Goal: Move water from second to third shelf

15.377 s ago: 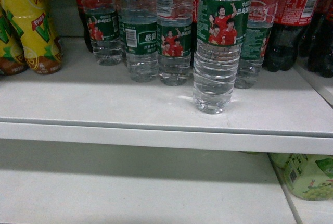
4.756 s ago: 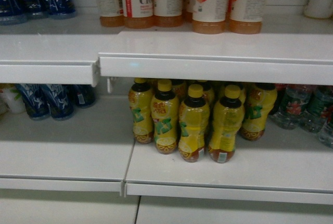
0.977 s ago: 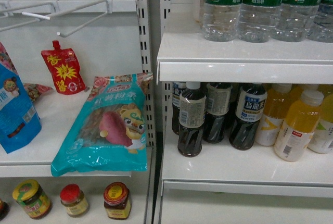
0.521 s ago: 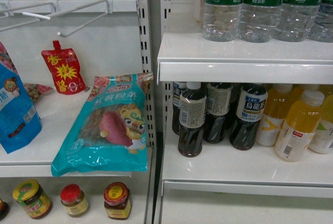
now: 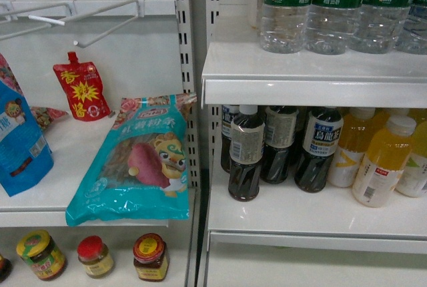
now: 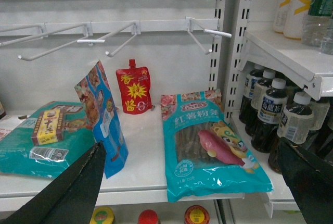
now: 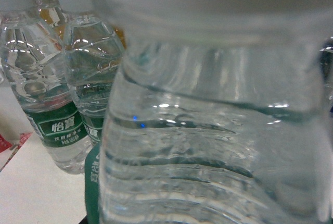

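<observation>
White shelf (image 5: 287,73) on the right carries our water (image 7: 208,130), looming against the right wrist camera beside its neighbours; right fingers unseen, state unclear. Our left fingers (image 6: 62,193) spread apart before the snack bag (image 6: 208,146).

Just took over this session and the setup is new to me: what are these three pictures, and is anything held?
A wheeled robot with two arms. The head camera sees store shelves: water bottles upper right, dark drinks below them, a teal snack bag on the left. The left wrist camera shows the left gripper open and empty, facing that bag. The right wrist camera is filled by one water bottle up close; that gripper is out of sight, so a hold cannot be confirmed.
</observation>
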You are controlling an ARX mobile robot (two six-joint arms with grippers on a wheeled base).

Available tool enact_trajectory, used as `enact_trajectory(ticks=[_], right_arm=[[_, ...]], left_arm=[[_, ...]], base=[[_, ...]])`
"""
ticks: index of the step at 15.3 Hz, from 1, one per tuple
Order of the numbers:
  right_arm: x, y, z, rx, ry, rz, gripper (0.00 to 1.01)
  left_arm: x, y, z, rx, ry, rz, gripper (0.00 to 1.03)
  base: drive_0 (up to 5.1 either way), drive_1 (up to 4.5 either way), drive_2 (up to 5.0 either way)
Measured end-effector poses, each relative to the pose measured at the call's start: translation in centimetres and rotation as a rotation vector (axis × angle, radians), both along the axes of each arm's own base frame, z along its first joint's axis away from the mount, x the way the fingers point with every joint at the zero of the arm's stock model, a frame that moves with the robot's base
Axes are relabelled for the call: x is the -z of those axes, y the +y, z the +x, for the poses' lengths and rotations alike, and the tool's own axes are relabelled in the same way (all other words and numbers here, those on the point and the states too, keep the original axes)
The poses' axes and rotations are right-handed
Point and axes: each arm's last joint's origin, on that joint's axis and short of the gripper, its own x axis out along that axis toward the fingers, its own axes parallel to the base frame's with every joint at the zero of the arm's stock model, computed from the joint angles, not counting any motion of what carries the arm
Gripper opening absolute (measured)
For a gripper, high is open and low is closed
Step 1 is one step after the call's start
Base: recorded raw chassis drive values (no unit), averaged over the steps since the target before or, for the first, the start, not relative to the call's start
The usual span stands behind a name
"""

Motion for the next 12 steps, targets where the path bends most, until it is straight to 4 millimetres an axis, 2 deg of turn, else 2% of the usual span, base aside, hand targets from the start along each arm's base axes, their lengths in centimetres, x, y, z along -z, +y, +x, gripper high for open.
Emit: enact_trajectory(ticks=[4, 12], right_arm=[[0.6, 1.4, 2.3, -0.008, 0.027, -0.007, 0.43], [1.8, 1.3, 5.7, 0.046, 0.077, 0.009, 0.43]], left_arm=[[0.0, 0.0, 0.0, 0.0, 0.0, 0.0, 0.98], [0.0, 0.0, 0.0, 0.0, 0.0, 0.0, 0.98]], base=[[0.0, 0.0, 0.0], [0.0, 0.0, 0.0]])
